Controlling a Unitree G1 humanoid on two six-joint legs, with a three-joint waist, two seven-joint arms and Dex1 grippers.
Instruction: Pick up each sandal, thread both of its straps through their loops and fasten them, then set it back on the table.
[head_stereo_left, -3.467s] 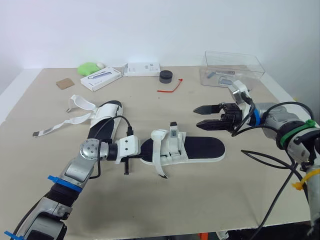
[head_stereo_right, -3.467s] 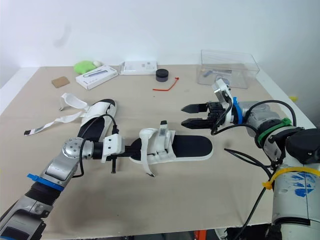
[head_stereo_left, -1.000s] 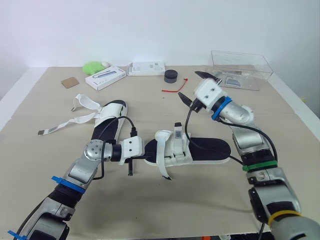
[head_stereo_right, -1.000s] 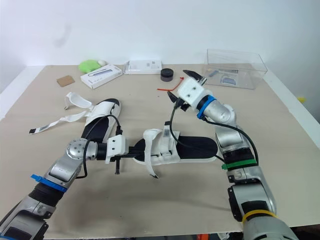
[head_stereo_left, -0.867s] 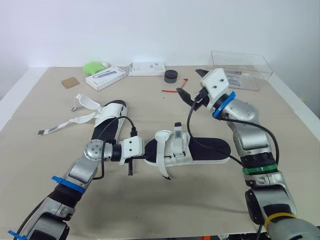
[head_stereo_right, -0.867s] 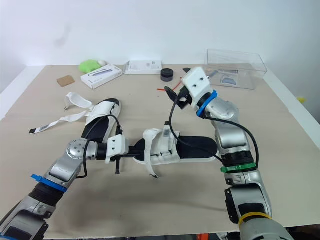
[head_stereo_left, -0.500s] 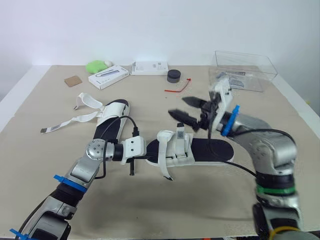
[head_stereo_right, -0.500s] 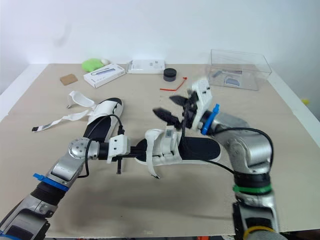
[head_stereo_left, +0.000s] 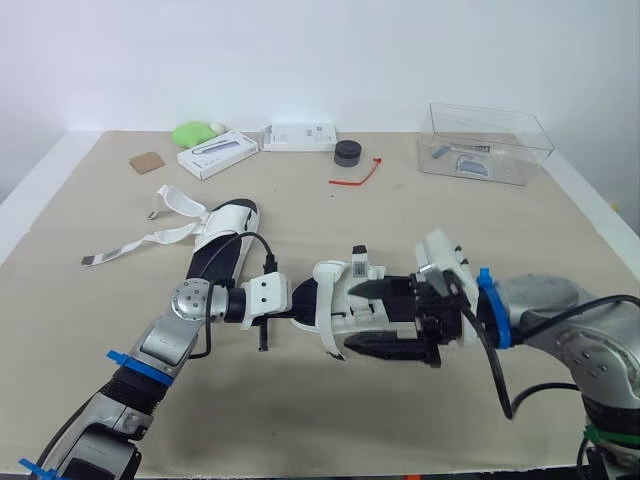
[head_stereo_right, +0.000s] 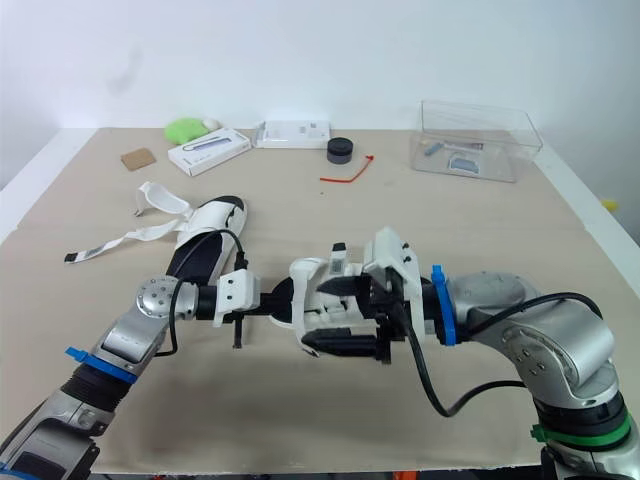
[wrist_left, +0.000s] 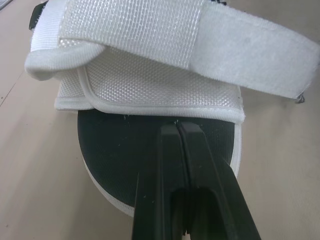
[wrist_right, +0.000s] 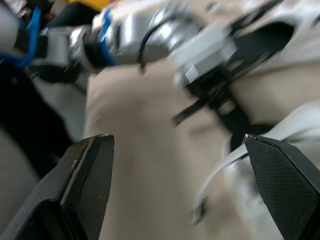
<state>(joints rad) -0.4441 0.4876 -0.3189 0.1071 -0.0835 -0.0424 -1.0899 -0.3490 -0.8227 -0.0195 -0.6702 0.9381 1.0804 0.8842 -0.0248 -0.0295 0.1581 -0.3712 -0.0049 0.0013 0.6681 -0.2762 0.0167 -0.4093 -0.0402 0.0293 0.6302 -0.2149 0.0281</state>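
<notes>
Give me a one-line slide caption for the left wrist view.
Close-up of the left gripper shut on the sole edge of the white sandal, its woven strap lying across the upper.

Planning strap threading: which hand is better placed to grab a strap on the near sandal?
Right: the right hand is open at the sandal's straps; the left hand is shut at its sole.

The left arm (head_stereo_left: 160, 340) and right arm (head_stereo_left: 575, 335) were silver metal, with white wrist blocks (head_stereo_left: 262, 296), black fingers (head_stereo_left: 385, 350) and looping black cables (head_stereo_left: 497, 375). Blue bands (head_stereo_left: 487, 306) ringed both; a green band (head_stereo_right: 580, 436) sat at 5 o'clock.
</notes>
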